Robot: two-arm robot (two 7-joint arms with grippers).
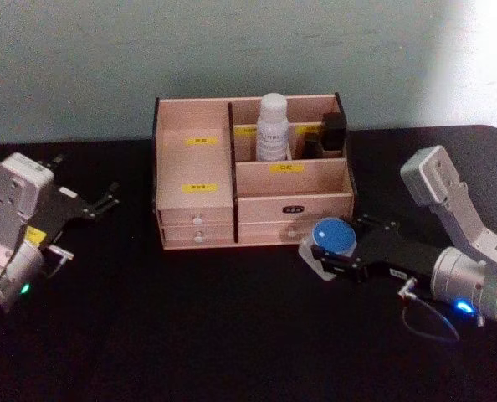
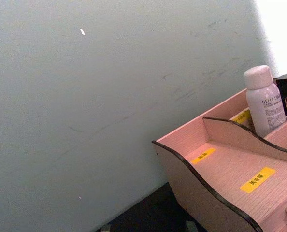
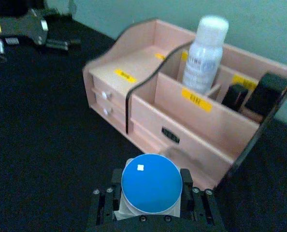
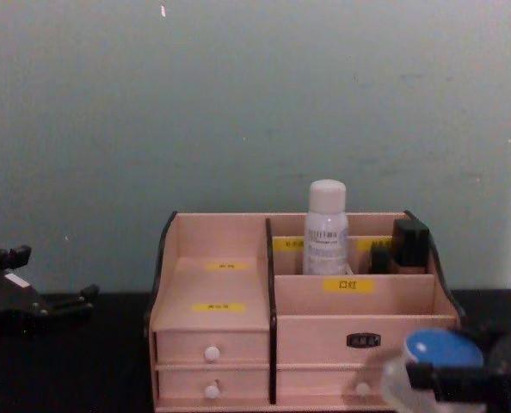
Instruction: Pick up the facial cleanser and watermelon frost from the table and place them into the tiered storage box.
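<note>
Blue-lidded jar (image 3: 150,182) is clenched in the right hand (image 3: 151,191), box (image 1: 290,182) lying at eleven o'clock; left hand (image 1: 105,201) is parked at nine.

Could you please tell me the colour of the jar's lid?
The jar's lid is blue, clearest in the right wrist view.

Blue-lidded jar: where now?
Head view, right side: the blue-lidded jar is held in the right gripper, just before the tiered storage box's front right corner.
</note>
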